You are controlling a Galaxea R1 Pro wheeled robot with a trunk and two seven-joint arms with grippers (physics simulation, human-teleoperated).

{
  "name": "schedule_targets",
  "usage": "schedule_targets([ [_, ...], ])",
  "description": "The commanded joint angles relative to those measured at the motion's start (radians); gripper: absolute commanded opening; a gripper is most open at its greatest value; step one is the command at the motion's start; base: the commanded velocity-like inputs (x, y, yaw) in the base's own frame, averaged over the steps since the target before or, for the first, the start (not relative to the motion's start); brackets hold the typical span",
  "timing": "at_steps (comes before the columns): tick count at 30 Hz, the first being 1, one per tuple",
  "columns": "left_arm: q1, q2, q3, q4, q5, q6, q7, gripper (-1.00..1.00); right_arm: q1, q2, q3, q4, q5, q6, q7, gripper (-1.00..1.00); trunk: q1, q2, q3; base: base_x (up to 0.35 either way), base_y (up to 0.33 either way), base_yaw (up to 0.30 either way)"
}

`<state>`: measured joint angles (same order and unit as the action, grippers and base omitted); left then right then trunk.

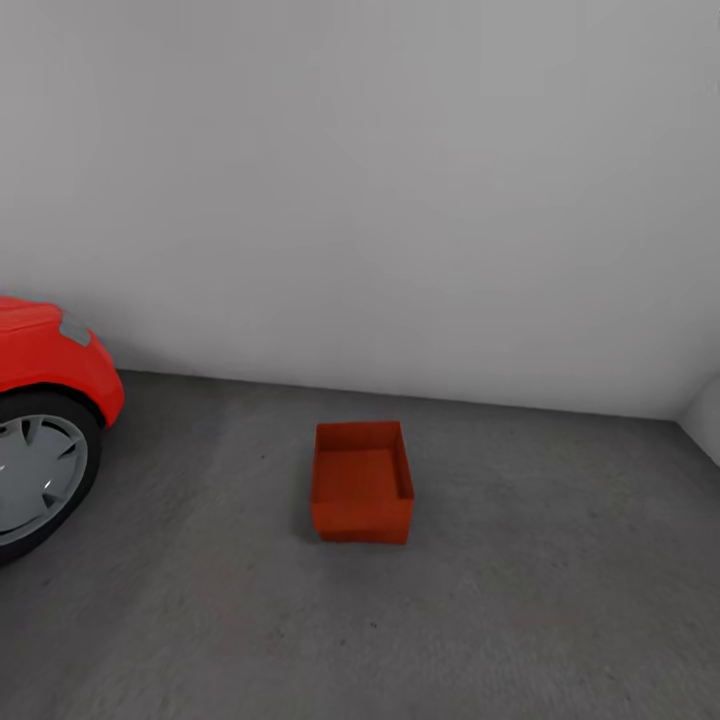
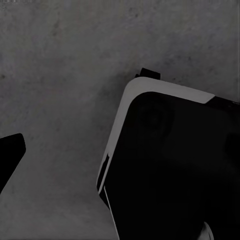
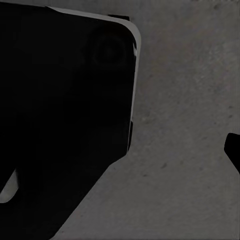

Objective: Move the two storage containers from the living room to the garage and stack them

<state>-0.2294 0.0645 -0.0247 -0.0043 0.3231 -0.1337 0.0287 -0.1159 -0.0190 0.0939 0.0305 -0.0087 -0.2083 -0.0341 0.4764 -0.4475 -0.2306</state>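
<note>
Of the left hand only one dark fingertip (image 2: 11, 155) is seen above the floor (image 2: 60, 75), so I cannot tell if either hand is open or closed. One storage container (image 1: 361, 482) stands empty on the garage floor near the white wall (image 1: 400, 200), right of the red car (image 1: 45, 370).

Soft, even light fills the head view, brightest on the white wall (image 1: 400, 180), with only a faint shadow beside the storage container (image 1: 361, 495). Both wrist views are dim and slightly grainy, the floor (image 2: 65, 75) mottled. Dark shapes there may be the robot's own body.
</note>
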Motion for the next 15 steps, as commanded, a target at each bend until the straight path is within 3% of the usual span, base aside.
schedule_targets([
  [1, -0.001, 0.000, -0.003, 0.001, 0.004, -0.003, 0.002, 1.00, -0.001, 0.001, 0.010, 0.003, 0.001, -0.006, -0.004, 1.00, 0.000, -0.002, 0.000, 0.000, 0.000, 0.000],
  [15, -0.001, 0.000, -0.003, 0.001, 0.004, -0.003, 0.002, 1.00, -0.002, -0.002, 0.014, 0.003, 0.019, -0.003, -0.004, 1.00, 0.000, -0.002, 0.022, 0.000, 0.000, 0.000],
])
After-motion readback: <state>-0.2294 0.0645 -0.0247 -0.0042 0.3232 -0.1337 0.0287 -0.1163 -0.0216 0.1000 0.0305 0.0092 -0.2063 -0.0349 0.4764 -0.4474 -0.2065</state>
